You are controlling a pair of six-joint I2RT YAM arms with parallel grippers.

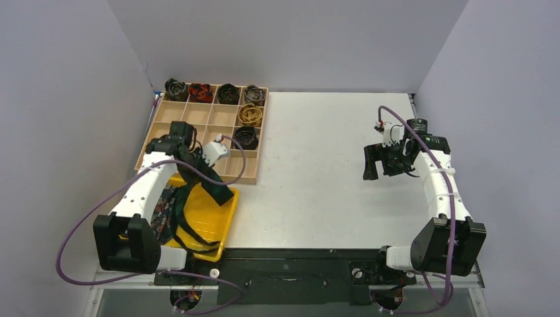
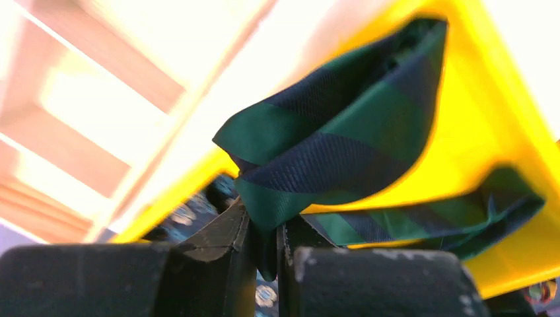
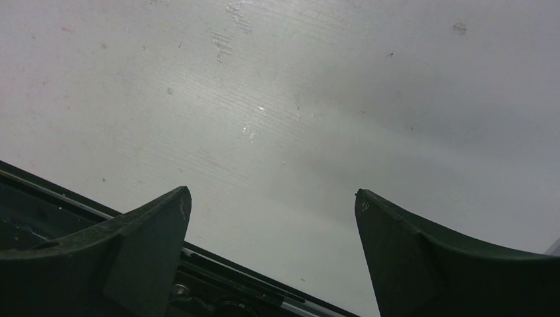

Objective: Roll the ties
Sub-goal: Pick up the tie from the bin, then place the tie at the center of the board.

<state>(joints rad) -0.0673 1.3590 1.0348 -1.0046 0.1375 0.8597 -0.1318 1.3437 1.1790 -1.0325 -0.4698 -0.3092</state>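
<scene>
My left gripper is shut on the dark green-navy plaid tie and holds it above the yellow tray. In the left wrist view the gripper pinches the tie's folded fabric, and the rest of the tie trails down into the tray. Dark floral-print ties lie in the tray's left part. Several rolled ties sit as coils in the wooden box's far compartments. My right gripper is open and empty over bare table, far from the ties.
The wooden compartment box stands at the far left, just beyond the yellow tray. Grey walls close in the table on the left, back and right. The table's near edge and a dark rail show under the right gripper.
</scene>
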